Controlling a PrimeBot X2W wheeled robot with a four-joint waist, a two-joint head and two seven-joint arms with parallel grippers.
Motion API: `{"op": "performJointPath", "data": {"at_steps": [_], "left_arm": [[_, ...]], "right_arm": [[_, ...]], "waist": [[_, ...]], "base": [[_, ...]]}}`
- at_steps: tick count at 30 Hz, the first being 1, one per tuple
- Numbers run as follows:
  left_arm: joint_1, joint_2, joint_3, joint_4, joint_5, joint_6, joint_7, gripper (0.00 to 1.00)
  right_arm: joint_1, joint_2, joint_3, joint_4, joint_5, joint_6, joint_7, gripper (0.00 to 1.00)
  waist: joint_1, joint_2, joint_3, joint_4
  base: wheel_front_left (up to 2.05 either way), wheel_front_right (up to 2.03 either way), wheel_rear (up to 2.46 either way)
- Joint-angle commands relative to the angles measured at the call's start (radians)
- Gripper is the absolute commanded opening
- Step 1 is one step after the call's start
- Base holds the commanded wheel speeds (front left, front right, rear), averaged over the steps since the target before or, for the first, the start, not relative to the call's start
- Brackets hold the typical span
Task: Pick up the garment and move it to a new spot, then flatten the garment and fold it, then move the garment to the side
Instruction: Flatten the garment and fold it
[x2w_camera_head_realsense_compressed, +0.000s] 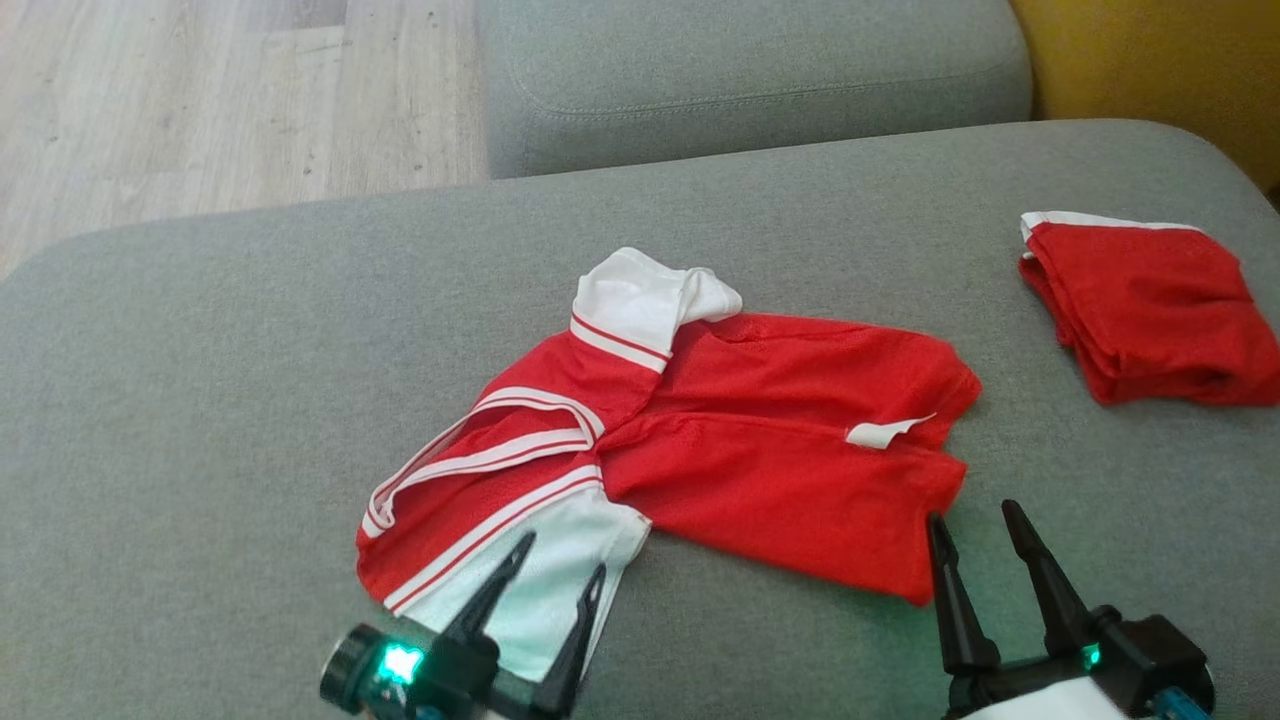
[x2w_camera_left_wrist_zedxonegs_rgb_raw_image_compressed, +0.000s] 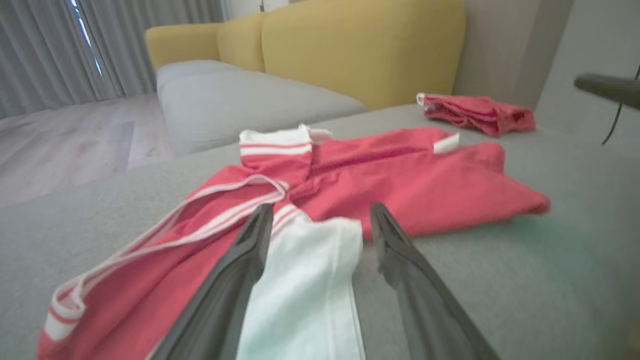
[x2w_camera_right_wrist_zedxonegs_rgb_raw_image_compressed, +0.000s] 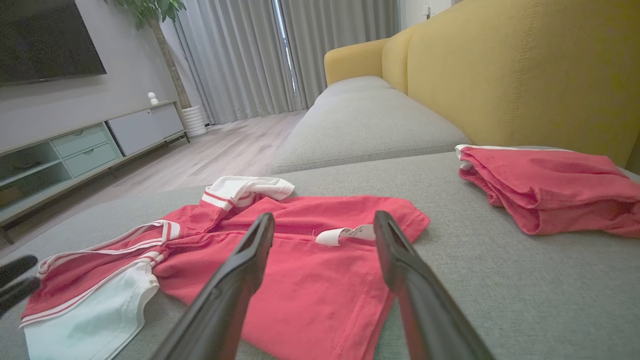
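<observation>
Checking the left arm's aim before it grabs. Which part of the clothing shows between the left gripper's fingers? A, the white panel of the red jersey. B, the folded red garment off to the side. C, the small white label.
A: in the left wrist view the open left gripper frames the white panel of the red jersey.

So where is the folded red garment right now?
The folded red garment sits far right in the head view on the grey sofa cushion, apart from the spread red-and-white jersey, beyond the right gripper.
</observation>
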Motion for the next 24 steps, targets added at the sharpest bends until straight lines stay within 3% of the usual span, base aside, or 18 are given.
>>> {"op": "performJointPath", "data": {"at_steps": [1,10,17,18,19,20,21,24], "left_arm": [[-0.024,0.018,0.024,-0.014,0.01,-0.003,-0.005,1.0],[-0.043,0.046,-0.093,0.242,0.071,-0.015,-0.005,1.0],[-0.092,0.034,-0.106,0.365,0.07,-0.003,-0.005,1.0],[-0.097,0.032,-0.108,0.377,0.068,-0.003,-0.005,0.96],[-0.103,0.03,-0.112,0.391,0.068,-0.004,-0.005,0.49],[-0.109,0.028,-0.116,0.404,0.066,-0.005,-0.005,0.29],[-0.113,0.025,-0.12,0.418,0.062,-0.007,-0.005,0.0],[-0.122,0.019,-0.137,0.44,0.051,-0.013,-0.005,0.0]], "right_arm": [[-0.026,-0.009,0.021,-0.032,-0.009,0.003,-0.011,1.0],[-0.026,-0.009,0.025,-0.031,-0.018,0.003,-0.011,1.0],[-0.031,-0.009,0.026,-0.031,-0.025,0.003,-0.011,1.0],[-0.032,-0.009,0.026,-0.031,-0.026,0.003,-0.011,1.0],[-0.032,-0.011,0.026,-0.031,-0.026,0.003,-0.011,1.0],[-0.032,-0.012,0.025,-0.031,-0.027,0.003,-0.011,1.0],[-0.031,-0.014,0.025,-0.031,-0.027,0.003,-0.011,1.0],[-0.027,-0.018,0.022,-0.031,-0.029,0.003,-0.011,1.0]], "waist": [[0.0,0.0,0.001,0.002],[0.0,0.0,0.008,0.005],[0.0,0.0,0.018,0.0],[0.0,0.0,0.02,0.0],[0.0,0.0,0.021,0.0],[0.0,0.0,0.022,0.0],[0.0,0.0,0.023,0.0],[0.0,0.0,0.02,0.003]], "base": [[0.0,0.0,0.0],[0.0,0.0,0.0],[0.0,0.0,0.0],[0.0,0.0,0.0],[0.0,0.0,0.0],[0.0,0.0,0.0],[0.0,0.0,0.0],[0.0,0.0,0.0]]}}
